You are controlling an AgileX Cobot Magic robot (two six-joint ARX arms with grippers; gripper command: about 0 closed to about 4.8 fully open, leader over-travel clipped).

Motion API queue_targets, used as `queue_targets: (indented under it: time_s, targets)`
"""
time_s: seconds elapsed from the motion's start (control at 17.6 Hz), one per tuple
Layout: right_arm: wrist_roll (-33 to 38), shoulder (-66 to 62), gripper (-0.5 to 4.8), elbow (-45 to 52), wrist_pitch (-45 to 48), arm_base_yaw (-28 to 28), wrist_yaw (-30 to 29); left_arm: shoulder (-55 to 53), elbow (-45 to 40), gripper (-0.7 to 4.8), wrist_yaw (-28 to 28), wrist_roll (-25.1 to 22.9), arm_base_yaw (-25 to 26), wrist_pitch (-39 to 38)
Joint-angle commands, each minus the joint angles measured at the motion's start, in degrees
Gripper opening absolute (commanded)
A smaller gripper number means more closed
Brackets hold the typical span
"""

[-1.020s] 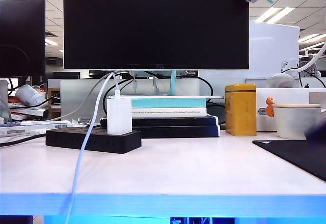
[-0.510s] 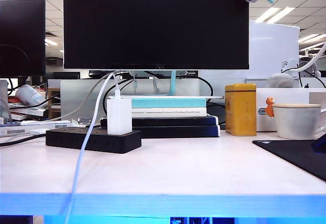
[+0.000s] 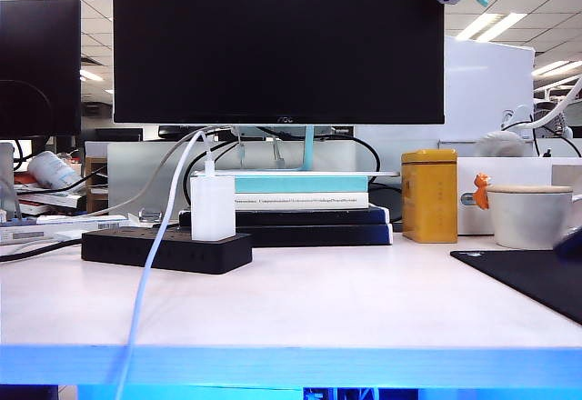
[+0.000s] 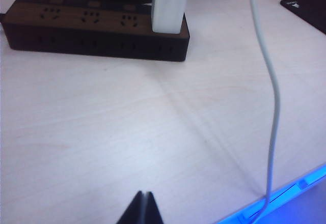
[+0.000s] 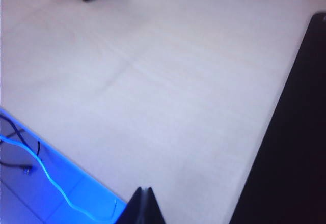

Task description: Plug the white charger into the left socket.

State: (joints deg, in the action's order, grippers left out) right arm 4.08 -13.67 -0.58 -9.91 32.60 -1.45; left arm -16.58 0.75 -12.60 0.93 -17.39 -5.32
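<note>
The white charger (image 3: 213, 207) stands upright on the right end of the black power strip (image 3: 136, 250), and nothing holds it. Its thin white cable (image 3: 145, 282) loops up and then hangs over the table's front edge. The left wrist view shows the charger (image 4: 168, 5) on that same end of the strip (image 4: 91, 35). The other outlets are bare, among them the left socket (image 4: 51, 14). My left gripper (image 4: 146, 193) hovers shut over bare table in front of the strip. My right gripper (image 5: 144, 189) is shut and empty near the front edge, a dark blur (image 3: 571, 241) at the exterior view's right edge.
Behind the strip are stacked books (image 3: 300, 209) under a large monitor (image 3: 277, 45). A yellow tin (image 3: 429, 195) and a white mug (image 3: 530, 214) stand at the back right. A black mat (image 3: 527, 277) covers the right side. The table edge (image 3: 291, 364) glows blue.
The dark blur of my right gripper at the exterior view's right edge has shifted slightly. The charger, cable and strip have not moved.
</note>
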Motion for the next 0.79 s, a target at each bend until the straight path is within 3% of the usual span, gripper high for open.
queue_targets:
  time_s: [0.06, 0.28, 0.51, 0.79]
  targets:
    - [0.2, 3.7, -0.01, 0.5, 0.9, -0.1, 0.3, 0.1, 0.1, -0.01, -0.1, -0.1, 0.0, 0.7]
    - [0.2, 13.7, -0.01, 0.5, 0.5, -5.0, 0.3, 0.1, 0.0, -0.01, -0.1, -0.1, 0.0, 0.7]
    - [0.2, 13.5, -0.01, 0.5, 2.1, -11.8, 0.3, 0.6, -0.2, -0.01, 0.0, -0.1, 0.1, 1.1]
    - [0.2, 13.5, -0.01, 0.5, 0.9, -15.5, 0.3, 6.6, -0.2, -0.01, 6.6, -0.1, 0.2, 0.5]
